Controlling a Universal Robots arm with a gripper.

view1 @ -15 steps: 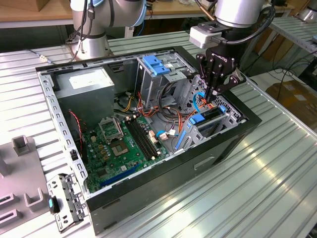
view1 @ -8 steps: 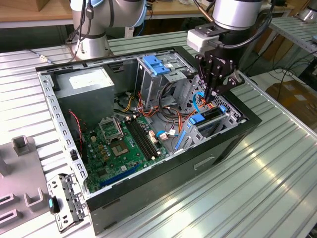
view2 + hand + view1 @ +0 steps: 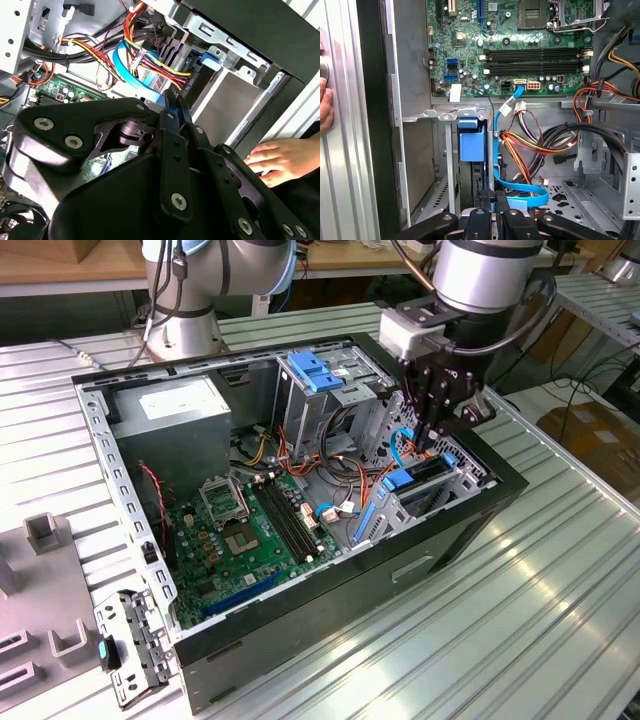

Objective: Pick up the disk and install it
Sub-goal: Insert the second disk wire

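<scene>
The disk [image 3: 428, 474] stands on edge in the drive bay [image 3: 455, 495] at the case's corner on the exterior view's right, dark with blue rails. Its blue rail [image 3: 471, 145] shows in the first wrist view, seated in the bay slot. My gripper [image 3: 432, 443] hangs just above the disk's upper edge. The fingers [image 3: 487, 207] are pressed close together with a blue flat cable [image 3: 520, 190] likely pinched between them. The second wrist view shows the same shut gripper [image 3: 174, 102] pointing at the bundle of cables.
The open computer case [image 3: 330, 630] lies on a slatted metal table [image 3: 560, 590]. Inside are the motherboard [image 3: 250, 530], a grey power supply [image 3: 185, 410] and a blue-topped bay [image 3: 315, 370]. A person's hand [image 3: 277, 160] rests on the table outside the case wall.
</scene>
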